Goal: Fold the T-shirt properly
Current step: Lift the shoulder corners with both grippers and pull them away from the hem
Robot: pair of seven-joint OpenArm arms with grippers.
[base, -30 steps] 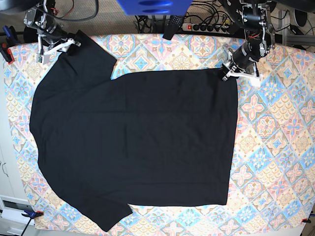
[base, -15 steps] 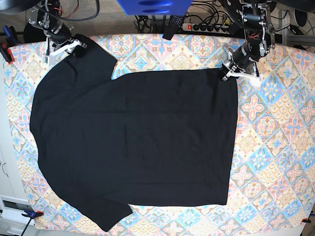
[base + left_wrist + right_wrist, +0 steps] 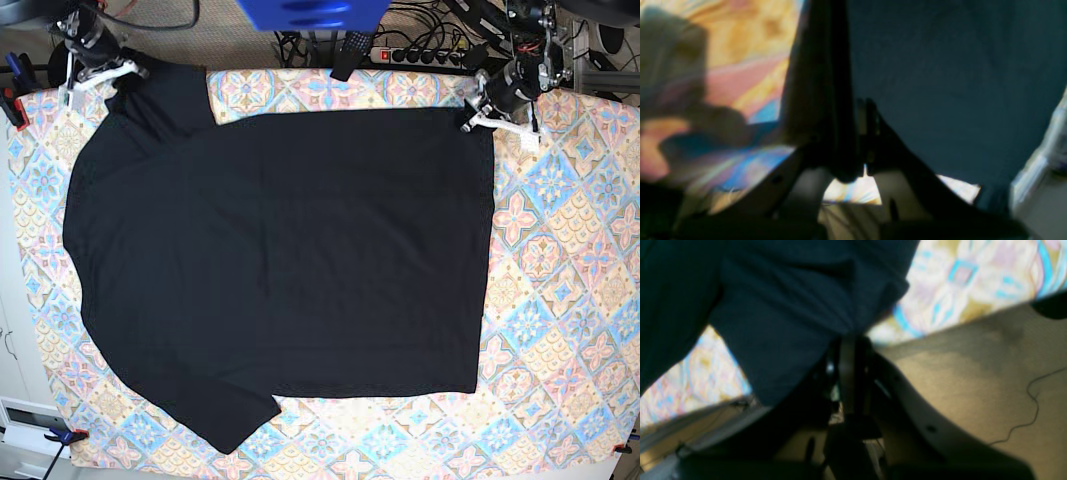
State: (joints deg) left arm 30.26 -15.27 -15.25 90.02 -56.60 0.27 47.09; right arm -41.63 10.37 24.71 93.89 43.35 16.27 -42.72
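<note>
A large black T-shirt (image 3: 280,260) lies spread flat across a table covered in a colourful patterned tablecloth (image 3: 560,300). At the shirt's far corner near the power strip (image 3: 425,56), the left gripper (image 3: 478,112) has its fingers closed together on the shirt's hem corner. At the shirt's other far corner, the right gripper (image 3: 112,76) is likewise pinched on the sleeve cloth, which hangs bunched at the table's edge in the right wrist view. A blue object (image 3: 312,13) and tangled cables sit beyond the shirt's far edge.
</note>
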